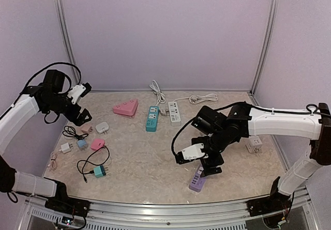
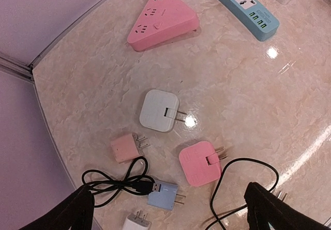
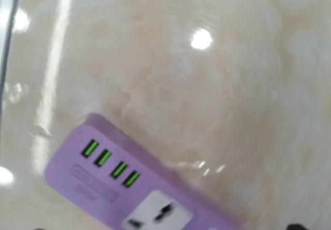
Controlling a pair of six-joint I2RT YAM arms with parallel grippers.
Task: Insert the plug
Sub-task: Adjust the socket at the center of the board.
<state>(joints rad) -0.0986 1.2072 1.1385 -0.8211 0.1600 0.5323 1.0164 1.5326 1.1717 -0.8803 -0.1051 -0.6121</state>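
- Two tools are in view. My left tool [image 1: 81, 117] hangs high over the left side of the table [image 1: 150, 157], its fingers [image 2: 274, 209] spread wide with nothing between them.
- Several loose plugs lie flat below it, among them a white plug [image 2: 158, 110] and a pink plug [image 2: 199, 163].
- My right tool [image 1: 211, 169] sits low at the near right, over the far end of the purple power strip [image 3: 129, 183]. I cannot tell if they touch.
- Its wrist view shows only dark slivers at the bottom edge, so the jaws look apart and empty.
- Both plugs lie well apart from that strip.
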